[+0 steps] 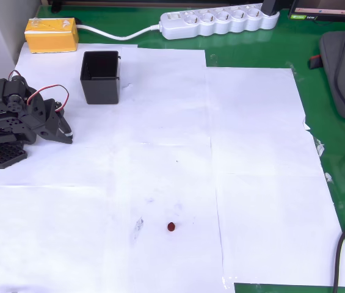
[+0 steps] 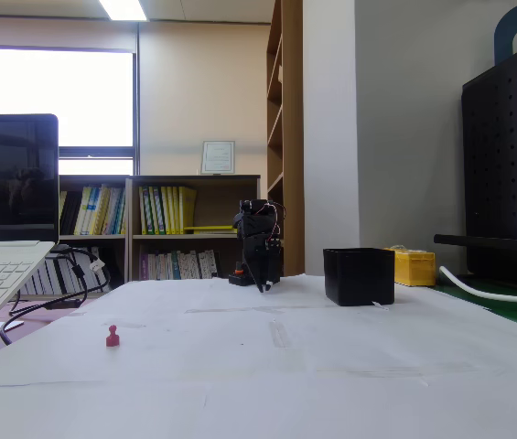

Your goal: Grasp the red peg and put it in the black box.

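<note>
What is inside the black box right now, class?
In the overhead view the black box shows only its dark inner floor. The red peg lies outside on white paper. Shadow hides the box's inner corners.

One red peg (image 1: pixel 171 226), one black box (image 1: pixel 101 77), one yellow block (image 1: pixel 52 35), one white power strip (image 1: pixel 219 21), one laptop (image 2: pixel 6 215).

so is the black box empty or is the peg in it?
Empty. The black box shows a bare interior from overhead; the red peg lies on the paper.
</note>
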